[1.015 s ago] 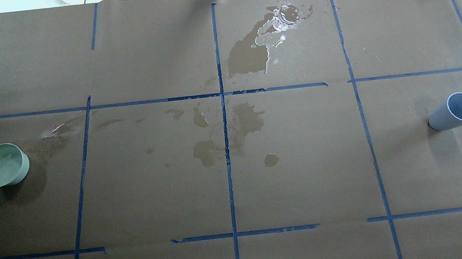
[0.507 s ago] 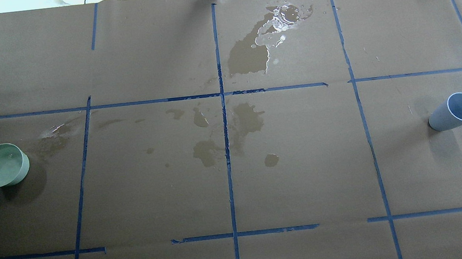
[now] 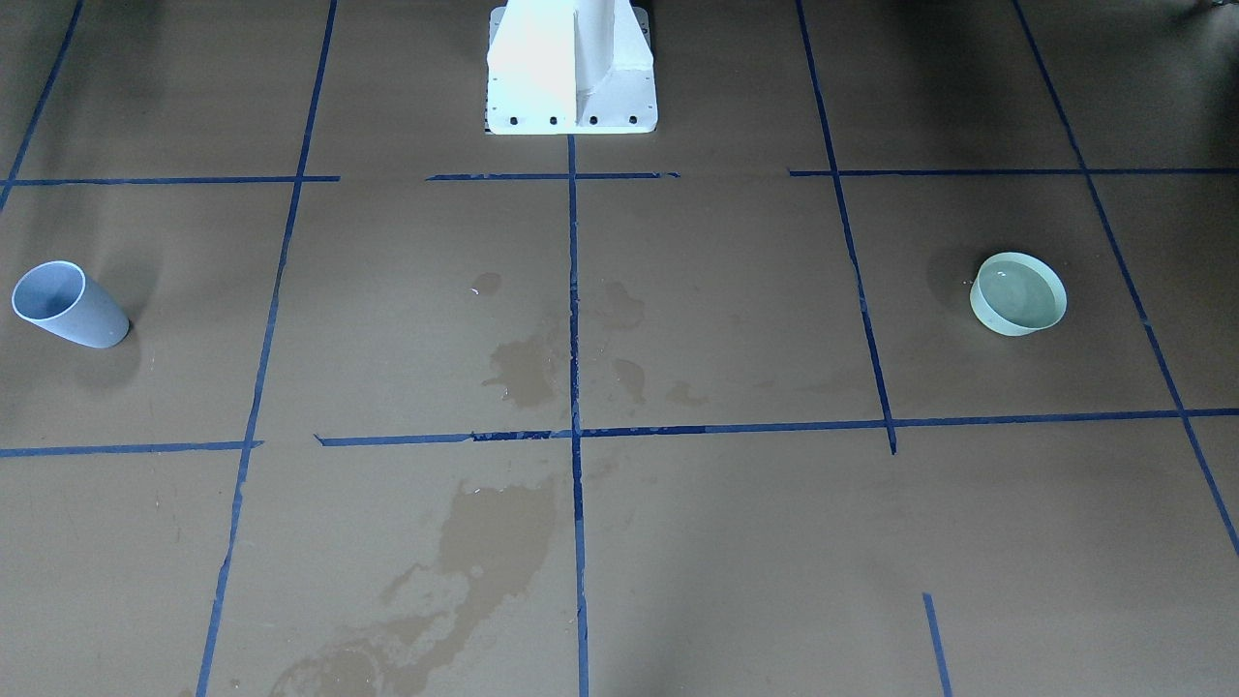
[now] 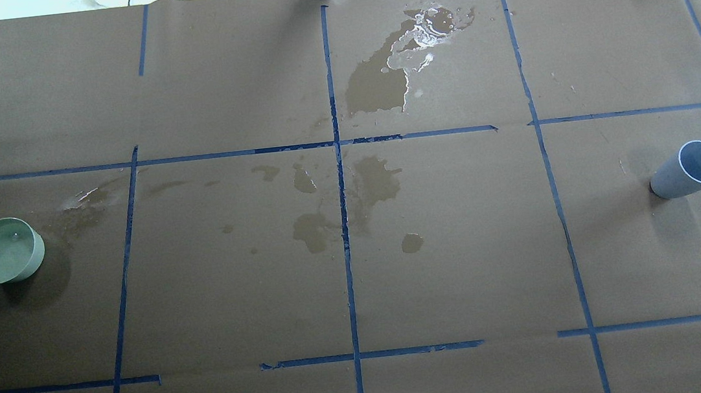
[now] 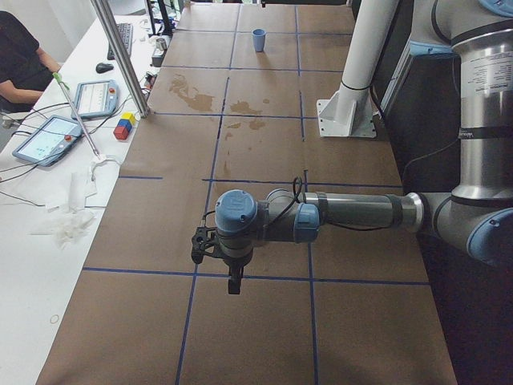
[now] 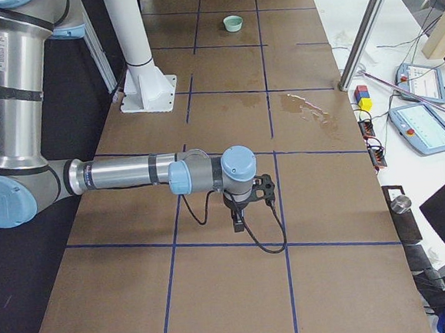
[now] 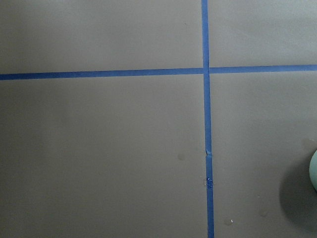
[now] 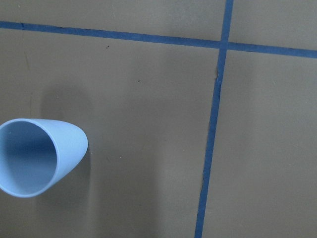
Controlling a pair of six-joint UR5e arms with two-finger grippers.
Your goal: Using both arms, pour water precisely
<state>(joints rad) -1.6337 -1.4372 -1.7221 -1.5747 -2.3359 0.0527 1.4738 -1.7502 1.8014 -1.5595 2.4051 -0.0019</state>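
The water (image 4: 1,254) lies in a green bowl (image 4: 38,254) near the left edge of the table (image 4: 463,276). A blue cup (image 4: 681,178) stands near the right edge. The left arm (image 5: 353,212) and the right arm (image 6: 123,174) each reach over their own end. I cannot tell how the fingers of the left gripper (image 5: 233,282) or the right gripper (image 6: 238,224) stand.

Brown paper (image 4: 463,276) covers the tabletop, matt and faintly creased, and the blue tape (image 4: 351,300) lines on it have a slight sheen. Near the far edge the paper is soaked darker in wet stains (image 4: 375,86), one with a glossy, glinting film. The green bowl (image 4: 38,258) at my left edge looks like smooth plastic, and the water (image 4: 2,256) in it is glossy. The blue-grey cup (image 4: 668,184) at my right edge is smooth, matt plastic. My left arm (image 5: 353,212) and my right arm (image 6: 123,174) are satin silver metal tubes with shiny light-blue caps.
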